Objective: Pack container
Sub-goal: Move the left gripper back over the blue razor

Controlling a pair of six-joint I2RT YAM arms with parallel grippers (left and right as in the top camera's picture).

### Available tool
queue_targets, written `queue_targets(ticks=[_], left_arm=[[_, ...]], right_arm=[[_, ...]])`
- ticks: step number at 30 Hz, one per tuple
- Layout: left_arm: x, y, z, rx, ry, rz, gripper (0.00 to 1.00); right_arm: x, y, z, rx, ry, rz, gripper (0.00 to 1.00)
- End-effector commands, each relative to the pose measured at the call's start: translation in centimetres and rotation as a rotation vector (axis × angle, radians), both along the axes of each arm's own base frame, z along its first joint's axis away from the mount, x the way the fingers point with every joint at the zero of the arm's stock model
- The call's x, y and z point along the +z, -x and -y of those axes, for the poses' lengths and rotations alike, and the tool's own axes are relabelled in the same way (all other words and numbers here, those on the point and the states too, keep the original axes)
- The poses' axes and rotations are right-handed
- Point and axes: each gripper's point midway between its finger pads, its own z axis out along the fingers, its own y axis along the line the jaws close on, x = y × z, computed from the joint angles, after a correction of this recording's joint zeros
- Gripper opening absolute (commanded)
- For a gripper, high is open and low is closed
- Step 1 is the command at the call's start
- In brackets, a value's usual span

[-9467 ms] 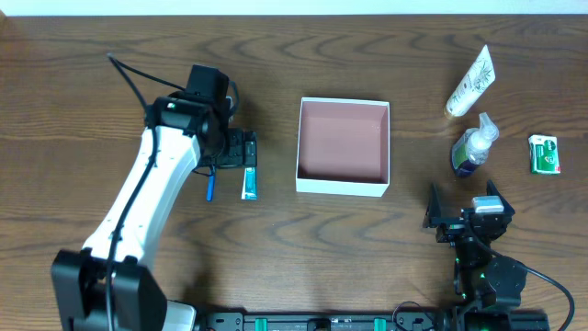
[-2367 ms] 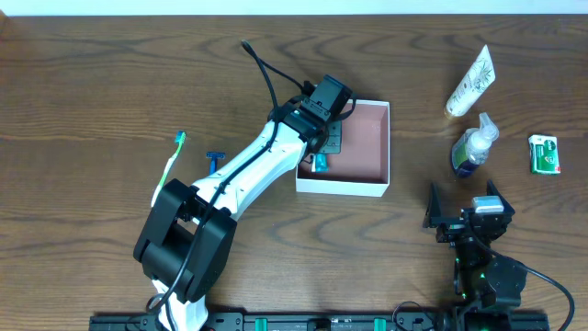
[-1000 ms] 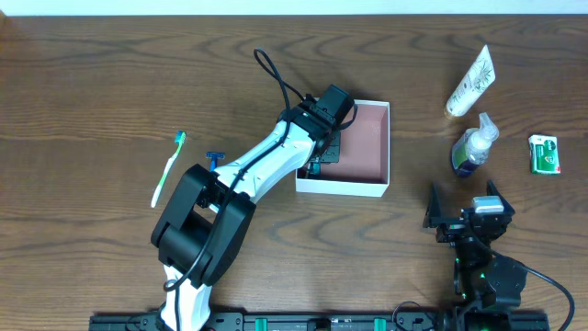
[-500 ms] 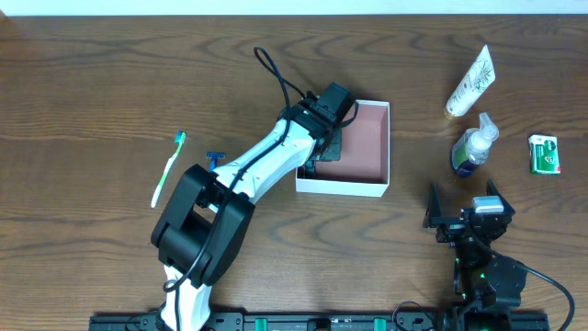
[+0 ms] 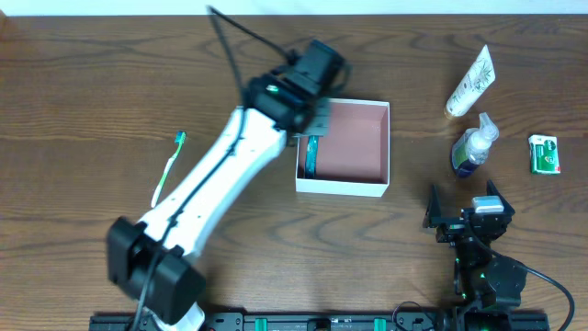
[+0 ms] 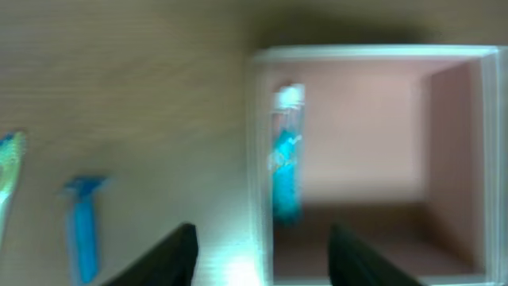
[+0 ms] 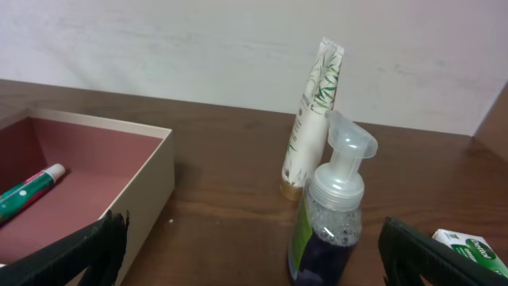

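1. Container, a shallow square white-walled box with a reddish-brown inside, sits at frame centre; a teal-and-white tube lies along its left wall.
2. Left gripper hangs over that wall, jaws apart, empty.
3. Right gripper, at lower right, is spread wide and empty.

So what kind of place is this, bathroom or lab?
Probably a robot test bench: a white robot arm over a dark wooden table, a plain white wall, a clear pump bottle near a white-walled open box.

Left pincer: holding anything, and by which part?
Nothing held. The left pincer is open and empty; the tube lies loose inside the container.
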Motion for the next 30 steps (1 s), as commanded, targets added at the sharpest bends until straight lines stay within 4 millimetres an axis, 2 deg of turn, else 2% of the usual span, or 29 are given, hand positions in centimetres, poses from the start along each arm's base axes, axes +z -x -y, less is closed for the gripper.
queue_targets(ticks=[1, 3, 6, 15, 18, 22, 25, 30], left_arm=[[0.1, -0.4, -5.9, 0.114, -0.12, -0.027, 0.56], [-0.7, 0.2, -8.9, 0.174, -0.153, -0.093, 0.56], [-2.0, 0.9, -11.8, 0.242, -0.155, -0.172, 0.56], [-7.5, 3.6, -15.7, 0.251, -0.099, -0.372, 0.57], [-9.3, 3.8, -16.4, 0.261, -0.088, -0.382, 0.57], [-12.4, 4.2, -15.8, 0.199, -0.007, -0.399, 0.57], [-14.0, 4.6, -16.2, 0.196, 0.004, -0.406, 0.58], [-15.8, 4.9, -16.9, 0.176, 0.001, -0.396, 0.67]], right_arm=[[-0.1, 0.0, -0.1, 0.005, 0.013, 0.001, 0.99], [-0.1, 0.0, -0.1, 0.005, 0.013, 0.001, 0.99], [-0.1, 0.0, -0.1, 0.005, 0.013, 0.001, 0.99], [-0.1, 0.0, -0.1, 0.005, 0.013, 0.001, 0.99], [-0.1, 0.0, -0.1, 0.005, 0.013, 0.001, 0.99], [-0.1, 0.0, -0.1, 0.005, 0.013, 0.001, 0.99], [-0.1, 0.0, -0.1, 0.005, 0.013, 0.001, 0.99], [-0.1, 0.0, -0.1, 0.005, 0.013, 0.001, 0.99]])
